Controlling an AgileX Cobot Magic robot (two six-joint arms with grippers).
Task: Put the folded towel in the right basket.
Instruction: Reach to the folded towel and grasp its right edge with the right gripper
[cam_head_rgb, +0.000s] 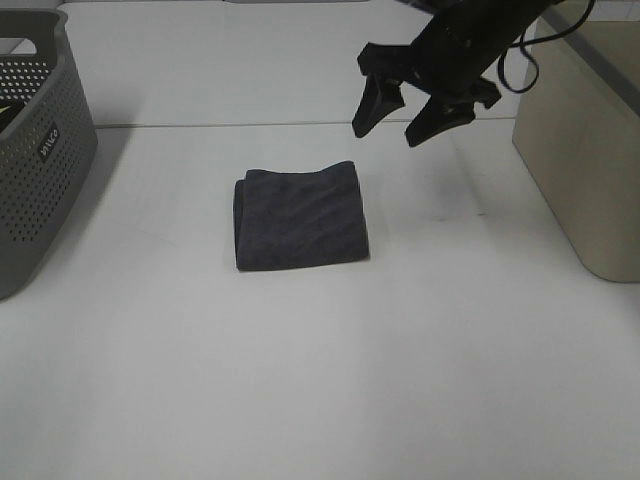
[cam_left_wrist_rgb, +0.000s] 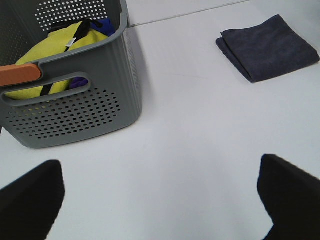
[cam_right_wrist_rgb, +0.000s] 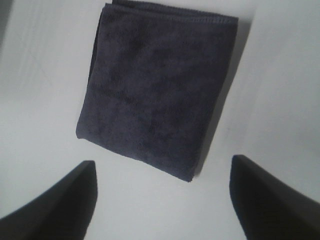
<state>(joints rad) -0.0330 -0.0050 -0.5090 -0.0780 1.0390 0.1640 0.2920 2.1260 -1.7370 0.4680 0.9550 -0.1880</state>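
A folded dark grey towel (cam_head_rgb: 301, 218) lies flat on the white table near the middle; it also shows in the left wrist view (cam_left_wrist_rgb: 270, 47) and the right wrist view (cam_right_wrist_rgb: 155, 90). My right gripper (cam_head_rgb: 395, 122) is open and empty, hovering above the table just behind and to the right of the towel. The beige right basket (cam_head_rgb: 585, 150) stands at the right edge. My left gripper (cam_left_wrist_rgb: 160, 200) is open and empty, out of the exterior view, near the grey basket.
A grey perforated basket (cam_head_rgb: 40, 150) stands at the far left; in the left wrist view (cam_left_wrist_rgb: 75, 100) it holds yellow and blue cloths. A table seam runs behind the towel.
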